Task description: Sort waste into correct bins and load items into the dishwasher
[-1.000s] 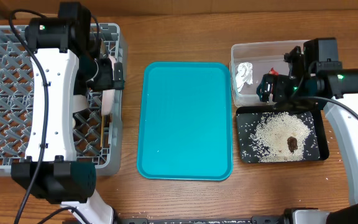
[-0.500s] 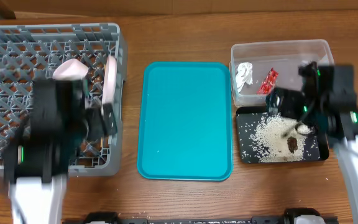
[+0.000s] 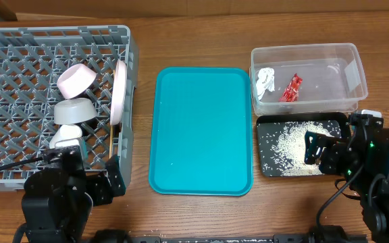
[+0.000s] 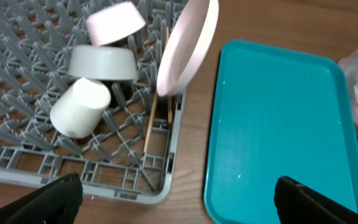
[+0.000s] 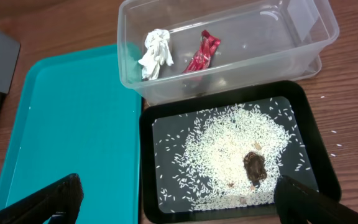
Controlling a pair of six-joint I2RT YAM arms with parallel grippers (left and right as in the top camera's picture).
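- Your L gripper [image 4: 179, 200] spread wide, empty, near-left table [image 4: 272, 18] edge; cup [image 4: 79, 107] in rack [image 4: 117, 191] just ahead.
- R gripper [image 5: 179, 204] apart too; rice [image 5: 229, 143] on black tray [image 5: 146, 162] beneath.

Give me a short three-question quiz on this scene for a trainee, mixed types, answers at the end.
1. True or false: the large round white plate stands on edge in the grey plastic dish rack.
2. Which two things lie in the clear plastic tub?
3. The brown food lump lies in: A the rack, B the tub, C the shallow black tray.
Key: 1 true; 2 small red shiny wrapper and crumpled white tissue; 3 C.
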